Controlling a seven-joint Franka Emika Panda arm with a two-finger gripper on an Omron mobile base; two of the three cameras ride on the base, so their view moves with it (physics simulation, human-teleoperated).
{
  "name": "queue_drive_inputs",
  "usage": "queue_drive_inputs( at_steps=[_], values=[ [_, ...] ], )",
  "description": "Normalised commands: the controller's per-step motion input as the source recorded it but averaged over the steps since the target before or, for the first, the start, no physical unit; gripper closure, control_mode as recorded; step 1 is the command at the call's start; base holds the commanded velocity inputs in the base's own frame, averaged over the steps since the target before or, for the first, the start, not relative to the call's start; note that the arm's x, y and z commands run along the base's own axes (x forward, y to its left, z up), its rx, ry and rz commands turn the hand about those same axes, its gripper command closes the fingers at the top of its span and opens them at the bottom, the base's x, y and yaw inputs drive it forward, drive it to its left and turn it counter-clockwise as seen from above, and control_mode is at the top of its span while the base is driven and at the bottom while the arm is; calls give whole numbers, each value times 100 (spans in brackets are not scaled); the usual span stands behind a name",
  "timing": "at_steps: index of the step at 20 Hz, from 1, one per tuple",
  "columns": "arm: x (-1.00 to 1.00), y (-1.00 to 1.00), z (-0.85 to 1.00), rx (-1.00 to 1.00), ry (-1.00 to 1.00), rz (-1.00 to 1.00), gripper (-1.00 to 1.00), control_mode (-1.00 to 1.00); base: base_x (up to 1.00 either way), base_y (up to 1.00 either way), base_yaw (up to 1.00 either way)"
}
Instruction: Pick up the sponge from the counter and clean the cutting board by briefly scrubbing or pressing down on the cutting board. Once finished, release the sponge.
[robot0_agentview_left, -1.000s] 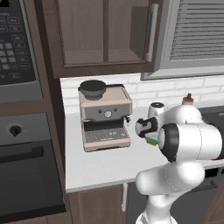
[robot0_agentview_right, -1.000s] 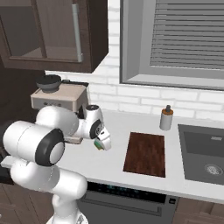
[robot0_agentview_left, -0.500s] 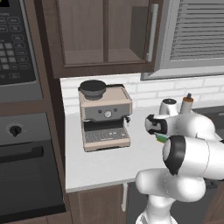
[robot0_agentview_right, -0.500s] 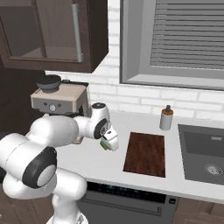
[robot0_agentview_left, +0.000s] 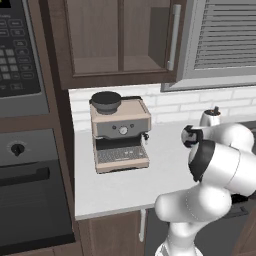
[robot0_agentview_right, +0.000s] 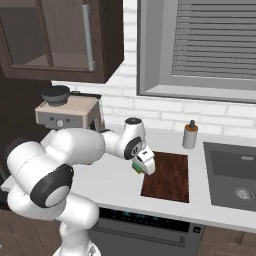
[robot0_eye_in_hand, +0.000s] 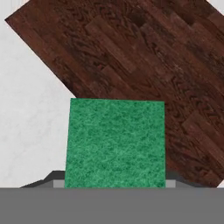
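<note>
right base view has the gripper (robot0_agentview_right: 143, 165) pinching the sponge (robot0_agentview_right: 137, 165) above the left edge of the cutting board (robot0_agentview_right: 170, 176) on the counter (robot0_agentview_right: 112, 181), so carrying over looks nearly done, with pressing down onto the wood next.

Arm outstretched — tool (robot0_agentview_right: 142, 165) down, clamped

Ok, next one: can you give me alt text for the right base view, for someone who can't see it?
The white arm holds the green sponge in its gripper above the left edge of the dark wooden cutting board on the pale counter. A coffee machine stands to the left, a small bottle behind the board, and a dark sink to the right.
</note>
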Motion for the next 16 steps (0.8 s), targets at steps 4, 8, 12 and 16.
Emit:
queue_drive_inputs(
  at_steps=[4,8,12,16],
  values=[
    [0,-48,-7,0,0,0,100,-100,0,0,0],
    [6,-29,-22,0,0,0,100,-100,0,0,0],
    [30,-12,-18,2,0,0,100,-100,0,0,0],
    [32,-7,-9,3,0,0,100,-100,0,0,0]
  ],
)
